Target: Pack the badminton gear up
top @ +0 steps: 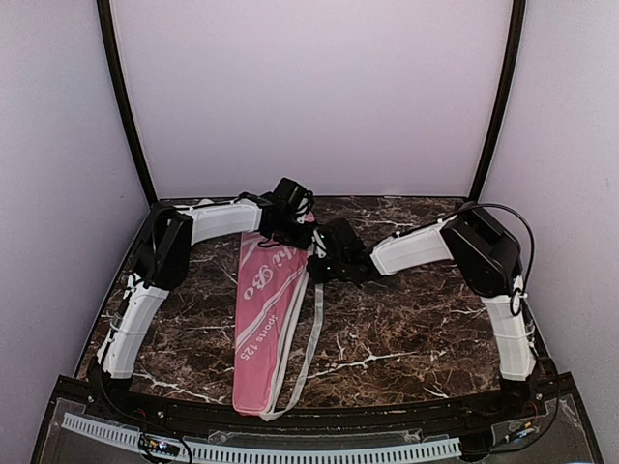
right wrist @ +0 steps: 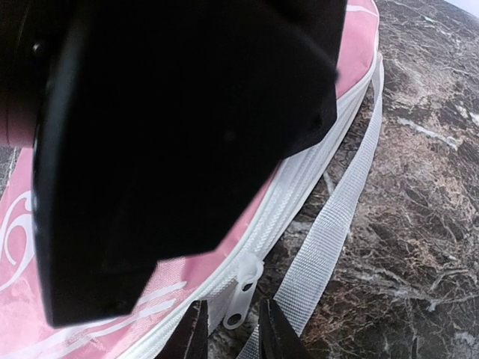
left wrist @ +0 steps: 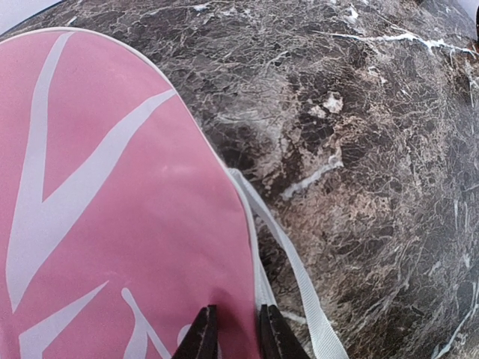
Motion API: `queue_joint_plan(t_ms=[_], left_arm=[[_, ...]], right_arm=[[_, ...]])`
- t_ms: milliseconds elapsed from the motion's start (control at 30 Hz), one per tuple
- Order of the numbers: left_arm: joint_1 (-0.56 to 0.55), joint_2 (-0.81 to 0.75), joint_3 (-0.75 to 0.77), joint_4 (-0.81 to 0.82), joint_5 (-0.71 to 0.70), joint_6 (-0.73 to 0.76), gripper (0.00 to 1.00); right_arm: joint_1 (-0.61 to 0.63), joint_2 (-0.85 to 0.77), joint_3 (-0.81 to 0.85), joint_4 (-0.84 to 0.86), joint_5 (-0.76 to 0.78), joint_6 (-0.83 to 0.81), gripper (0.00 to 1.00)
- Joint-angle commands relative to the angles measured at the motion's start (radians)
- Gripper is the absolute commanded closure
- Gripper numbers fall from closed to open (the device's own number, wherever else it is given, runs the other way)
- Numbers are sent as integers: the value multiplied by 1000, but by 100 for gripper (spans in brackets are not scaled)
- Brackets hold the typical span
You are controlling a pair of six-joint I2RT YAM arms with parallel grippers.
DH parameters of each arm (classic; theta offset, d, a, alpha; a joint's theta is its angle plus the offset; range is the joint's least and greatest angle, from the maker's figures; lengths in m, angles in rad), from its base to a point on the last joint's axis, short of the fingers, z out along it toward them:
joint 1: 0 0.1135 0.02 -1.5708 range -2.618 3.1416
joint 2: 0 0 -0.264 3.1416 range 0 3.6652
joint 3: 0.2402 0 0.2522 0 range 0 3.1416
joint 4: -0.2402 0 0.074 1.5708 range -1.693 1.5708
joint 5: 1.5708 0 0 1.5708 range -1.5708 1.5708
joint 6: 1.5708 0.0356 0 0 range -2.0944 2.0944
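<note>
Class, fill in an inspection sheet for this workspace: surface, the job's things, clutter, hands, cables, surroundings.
Surface: dark brown marble-pattern tabletop with white veins.
Job's things: pink racket-shaped fabric bag with white lettering lying flat, wide end far from the arm bases; white webbing strap trailing beside it; white zip pull on its edge. No other gear in view.
Clutter: nothing seen.
Hands: left hand narrowly open at the bag's edge; right hand narrowly open, fingertips either side of the zip pull, apparently not clamping it.
Cables: black cable looping at the right.
Surroundings: pale walls; black corner poles.
</note>
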Motion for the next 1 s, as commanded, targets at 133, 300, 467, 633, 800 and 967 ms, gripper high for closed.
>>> queue_joint_plan(t_ms=[133,300,467,633,800,967], left_arm=[[5,20,-27,-22,6,-5,79],[5,22,-37,-16,0,-9,79],[5,29,-34,-28,-6,-36,79],[50,41,-32,-48,-6,-63,81],[52,45,-30,-52,-2,-70,82],[59,52,-27,-58,5,-81,82]], right_arm=[[10,72,44,-39,51,-4,88],[8,59,35,-48,48,9,98],[9,-10,-5,-33,11,14,100],[9,-50,-33,-34,-28,20,100],[12,-69,-64,-28,-71,22,100],[27,-88,-100,-13,-119,13,100]])
